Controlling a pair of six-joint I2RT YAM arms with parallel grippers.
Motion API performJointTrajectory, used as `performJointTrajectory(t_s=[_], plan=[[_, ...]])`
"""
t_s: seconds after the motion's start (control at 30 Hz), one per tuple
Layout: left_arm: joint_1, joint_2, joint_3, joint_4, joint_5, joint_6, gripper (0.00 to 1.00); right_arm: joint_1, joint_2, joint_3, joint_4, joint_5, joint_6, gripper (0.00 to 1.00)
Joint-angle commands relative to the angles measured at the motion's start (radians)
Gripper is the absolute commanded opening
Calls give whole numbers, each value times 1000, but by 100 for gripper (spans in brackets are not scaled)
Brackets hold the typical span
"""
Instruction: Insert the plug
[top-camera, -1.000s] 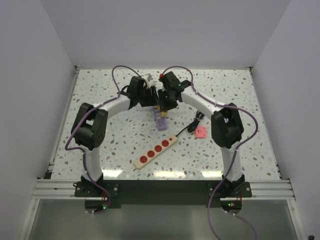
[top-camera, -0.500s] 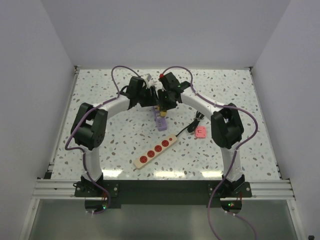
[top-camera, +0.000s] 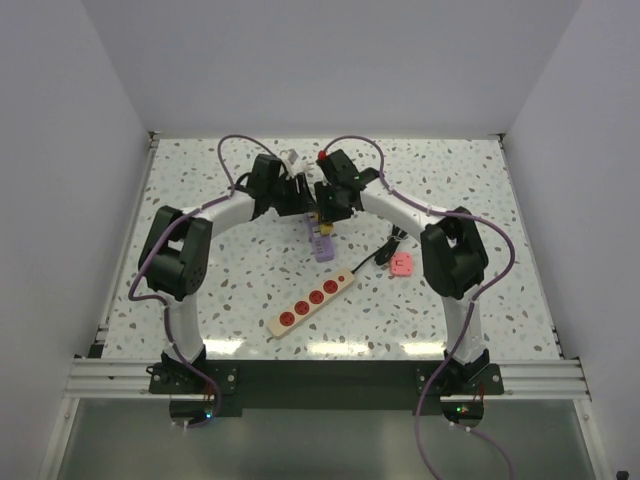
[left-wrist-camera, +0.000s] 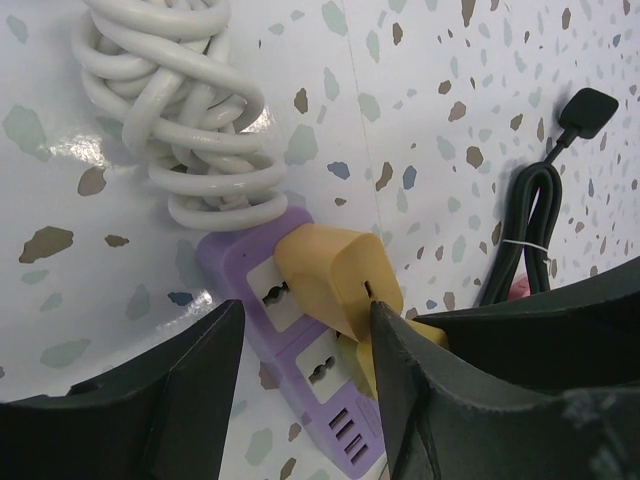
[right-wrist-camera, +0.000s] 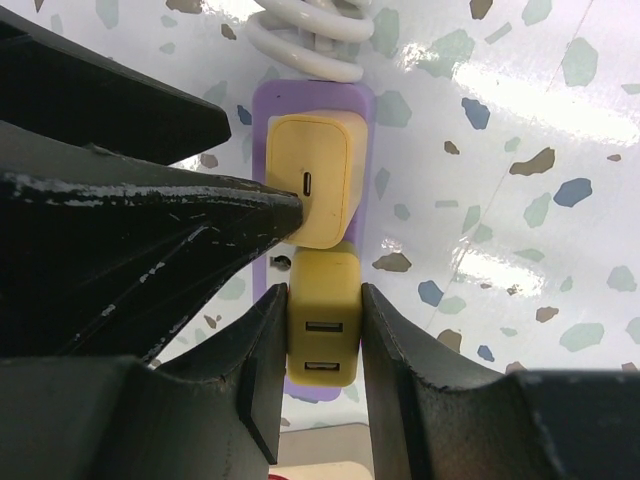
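One wrist view shows right hand (right-wrist-camera: 322, 305) clamping yellow plug (right-wrist-camera: 322, 350); left hand (left-wrist-camera: 305, 320) is unclear.

The left arm (top-camera: 225, 208) sits slightly further left than a second ago, elbow and wrist alike. Its purple cable (top-camera: 224, 152) loop leans left with it. The right arm (top-camera: 385, 200) brings its wrist a touch nearer.

- We see a robotics lab test cell: plain white panel walls (top-camera: 80, 150) box in a speckled terrazzo-pattern tabletop (top-camera: 480, 200).
- A silver aluminium extrusion rail (top-camera: 320, 378) along the near edge carries the white-and-black left robot arm (top-camera: 215, 215) and its matching right robot arm (top-camera: 400, 208).
- Loose purple cables (top-camera: 430, 440) trail from both bases.
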Motion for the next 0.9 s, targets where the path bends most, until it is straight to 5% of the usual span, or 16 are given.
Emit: performJointTrajectory(t_s=[0.0,0.37,0.87], plan=[[17,51,-65,-181,-57,38,57,-2,-54,-15,46,42,-27,0],[64,13,-37,-169,-3,-14,77,9,-96,-136,112,98,-35,0],[118,-93,-71,-190,-14,3,77,37,4,-56,79,150,-81,0]])
